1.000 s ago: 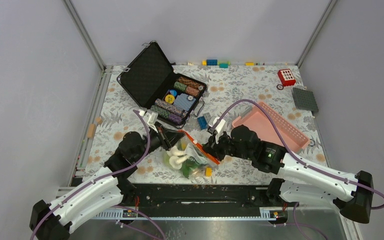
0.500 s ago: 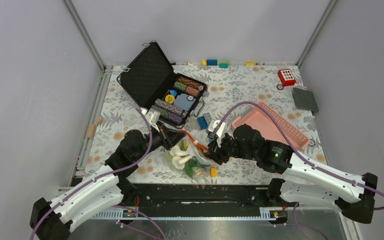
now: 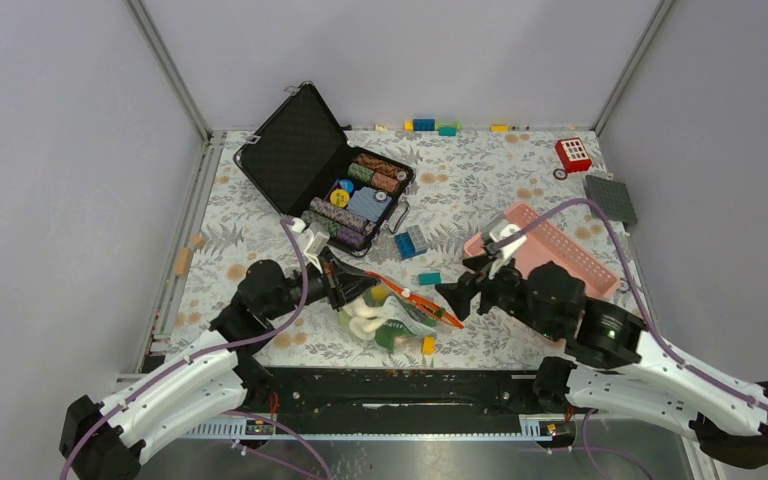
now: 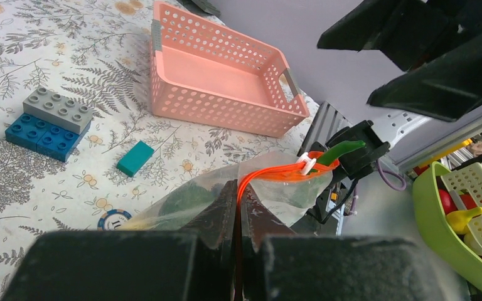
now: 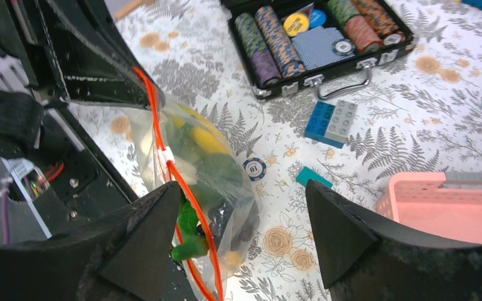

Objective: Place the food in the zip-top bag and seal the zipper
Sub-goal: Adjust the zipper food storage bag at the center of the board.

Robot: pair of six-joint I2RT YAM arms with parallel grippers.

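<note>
The clear zip-top bag [image 3: 392, 312] lies near the front edge, between the two arms, with food inside: white mushroom pieces [image 3: 362, 312], green and yellow pieces [image 5: 208, 143]. A green pod [image 5: 188, 233] pokes out past the orange zipper [image 3: 422, 300]. The white slider [image 4: 307, 165] sits partway along the strip. My left gripper [image 3: 348, 283] is shut on the zipper's left end [image 4: 241, 191]. My right gripper [image 3: 458, 288] hangs open just right of the bag, and nothing sits between its fingertips [image 5: 163, 199].
An open black case of poker chips [image 3: 345, 195] stands behind the bag. A pink basket [image 3: 545, 245] lies to the right, under my right arm. Blue and grey bricks [image 3: 410, 241], a teal brick [image 3: 429, 278] and a loose chip [image 5: 255, 168] lie near the bag.
My right gripper has opened, let go of the zipper and drawn back to the right. The left gripper has kept its hold, and the bag has shifted slightly right.
</note>
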